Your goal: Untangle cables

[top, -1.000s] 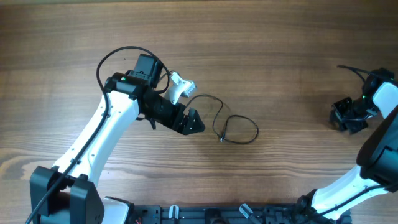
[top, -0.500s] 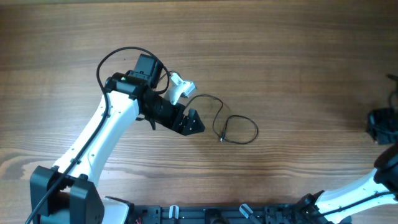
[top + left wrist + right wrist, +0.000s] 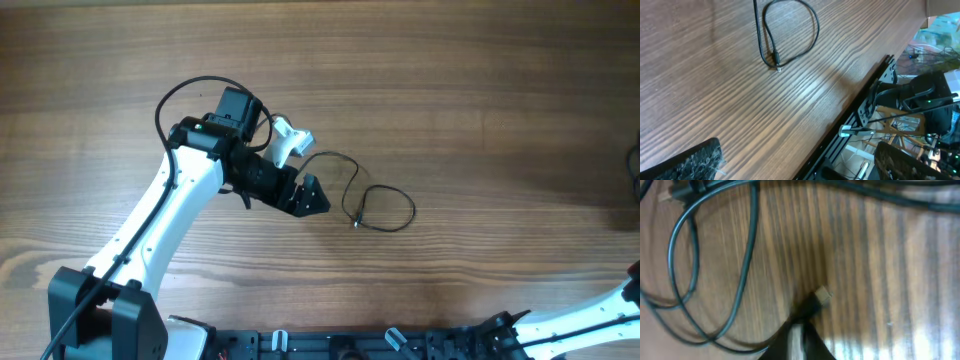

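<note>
Wood-grain table [image 3: 480, 90] bears two arms. Nearest, at 7 o'clock, the left arm [image 3: 165, 225] climbs from its base toward the centre, wrist bent so that the left gripper [image 3: 312, 196] aims at about 4 o'clock; its two fingers [image 3: 692, 160] stand spread wide, one in each lower corner of the left wrist view, with bare wood and the table's black-railed edge between them.

One cable [image 3: 385, 208] lies just beside that gripper at its 3 o'clock, not touching it; it is a thin dark cord in one loose loop and an open bend, with one metallic plug [image 3: 355, 224] where the two meet.

At 5 o'clock only the lower link of the right arm [image 3: 580, 318] shows from overhead; the rest runs out of frame toward 3 o'clock.

In the right wrist view the right gripper [image 3: 796, 344] hangs low over the wood; dark-green cords [image 3: 747, 255] curve across it in overlapping loops, too tangled to count; one small plug end [image 3: 822, 295] sits just past the dark tip; whether the jaws pinch that cord I cannot tell.
</note>
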Available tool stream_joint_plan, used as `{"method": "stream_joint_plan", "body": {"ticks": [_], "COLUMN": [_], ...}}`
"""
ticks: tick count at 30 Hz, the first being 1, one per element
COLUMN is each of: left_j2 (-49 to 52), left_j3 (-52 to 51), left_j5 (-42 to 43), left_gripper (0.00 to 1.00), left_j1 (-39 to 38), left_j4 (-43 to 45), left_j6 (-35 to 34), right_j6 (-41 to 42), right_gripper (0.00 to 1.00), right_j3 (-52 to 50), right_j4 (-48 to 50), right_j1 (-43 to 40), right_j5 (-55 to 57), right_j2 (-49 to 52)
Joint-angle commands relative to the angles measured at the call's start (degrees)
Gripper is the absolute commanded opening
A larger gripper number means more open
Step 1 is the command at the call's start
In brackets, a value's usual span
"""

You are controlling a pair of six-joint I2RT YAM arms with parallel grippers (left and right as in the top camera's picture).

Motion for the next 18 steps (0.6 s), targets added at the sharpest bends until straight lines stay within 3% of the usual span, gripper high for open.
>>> {"method": "stream_joint_plan", "body": {"ticks": [1, 3, 8, 11, 13, 18], "left_j2": [0.1, 0.1, 0.1, 0.1, 0.1, 0.1], "left_j3": [-0.2, -0.2, -0.2, -0.2, -0.2, -0.2], "left_j5": [-0.1, -0.1, -0.1, -0.1, -0.1, -2.2], "left_gripper": [1.0, 1.0, 1.0, 1.0, 1.0, 1.0], "left_j1": [-0.2, -0.2, -0.2, -0.2, -0.2, -0.2], "left_j4": [0.3, 0.0, -0.9, -1.0, -1.0, -0.9], "left_j6": [-0.1, -0.1, 0.3, 0.3, 0.3, 0.3], "right_j6": [3.4, 4.2, -0.2, -4.4, -3.7, -2.2], "right_gripper": [0.31, 0.3, 0.31, 0.33, 0.37, 0.56], "right_j3": [-0.2, -0.1, 0.0, 0.2, 0.2, 0.2], "right_j4": [-6.8, -14.1, -21.8, -24.2, -25.2, -24.4], "right_j1": [0.4, -0.2, -4.7, -5.4, -5.4, -2.6], "right_j5": [-9.9, -11.6, -11.6, -4.1, -1.4, -12.6], "right_j2": [2.5, 1.7, -3.9, -11.5, -18.0, -34.4]}}
